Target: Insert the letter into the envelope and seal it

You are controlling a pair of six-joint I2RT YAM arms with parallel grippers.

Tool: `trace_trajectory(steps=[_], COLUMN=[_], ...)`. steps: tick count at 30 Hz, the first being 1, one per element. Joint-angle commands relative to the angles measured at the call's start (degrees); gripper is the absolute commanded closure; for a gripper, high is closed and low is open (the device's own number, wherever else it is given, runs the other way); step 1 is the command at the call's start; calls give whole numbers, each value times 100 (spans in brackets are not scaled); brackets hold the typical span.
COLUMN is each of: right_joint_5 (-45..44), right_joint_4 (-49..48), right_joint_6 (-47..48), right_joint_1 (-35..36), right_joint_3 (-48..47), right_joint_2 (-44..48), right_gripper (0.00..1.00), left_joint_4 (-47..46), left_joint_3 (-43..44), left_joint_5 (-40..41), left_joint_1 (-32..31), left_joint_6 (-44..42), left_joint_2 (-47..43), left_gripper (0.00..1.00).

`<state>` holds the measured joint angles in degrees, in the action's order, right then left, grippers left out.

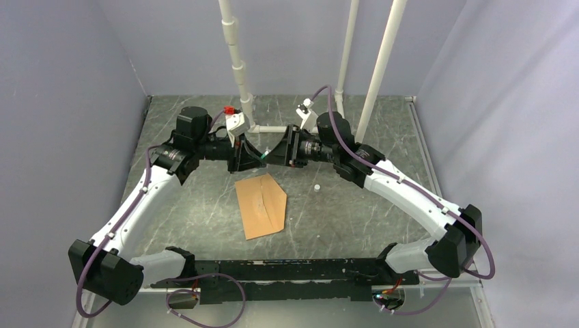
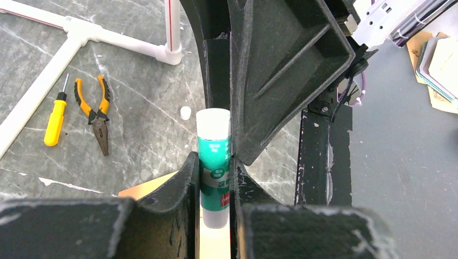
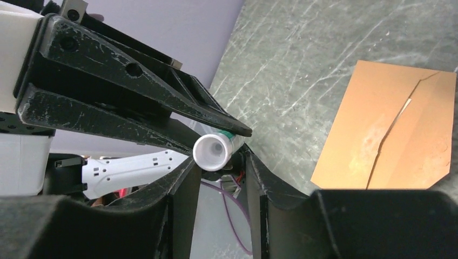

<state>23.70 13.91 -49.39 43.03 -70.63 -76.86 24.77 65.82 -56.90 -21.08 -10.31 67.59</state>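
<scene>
The brown envelope (image 1: 261, 205) lies flat on the marble table in front of both grippers, and it also shows in the right wrist view (image 3: 378, 140). The letter is not in sight as a separate sheet. Above the envelope's far end my left gripper (image 1: 256, 156) (image 2: 215, 162) is shut on a green-and-white glue stick (image 2: 214, 156). My right gripper (image 1: 276, 154) (image 3: 219, 162) faces it tip to tip. Its jaws stand apart on either side of the stick's white end (image 3: 210, 152), with a gap on the right side.
A small white cap (image 1: 318, 186) (image 2: 185, 112) lies on the table right of the envelope. A yellow screwdriver (image 2: 55, 116) and orange-handled pliers (image 2: 96, 110) lie near the white pipe frame (image 1: 239, 68) at the back. Grey walls enclose the table.
</scene>
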Motion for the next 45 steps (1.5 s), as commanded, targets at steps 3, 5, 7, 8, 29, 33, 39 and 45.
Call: trace_trajectory(steps=[3, 5, 7, 8, 29, 33, 39, 45], right_joint_5=[-84, -128, -196, -247, 176, 55, -317, -21], right_joint_4=[-609, -726, -712, -675, 14, 13, -348, 279], right_joint_6=[17, -34, -47, -48, 597, 624, 530, 569], right_joint_1=[-5, -5, -5, -5, 83, 83, 29, -75], right_joint_3=[67, 128, 106, 72, -542, -609, -375, -793], right_joint_2=[94, 189, 238, 227, -290, -312, 146, 246], right_gripper=[52, 45, 41, 41, 70, 92, 100, 100], left_joint_4=[159, 174, 168, 173, -195, -153, 48, 150], left_joint_3=[141, 118, 106, 111, -9, 9, 144, 278], left_joint_5=[-438, -378, -361, -379, 173, 49, 385, 351], left_joint_1=[-19, -19, -18, -19, -19, -19, -19, -10], left_joint_6=[-152, -179, -194, -201, 44, 67, 512, 616], left_joint_2=[-61, -83, -88, -88, -211, -231, -370, -261], left_gripper=[98, 98, 98, 98, 98, 98, 37, 25])
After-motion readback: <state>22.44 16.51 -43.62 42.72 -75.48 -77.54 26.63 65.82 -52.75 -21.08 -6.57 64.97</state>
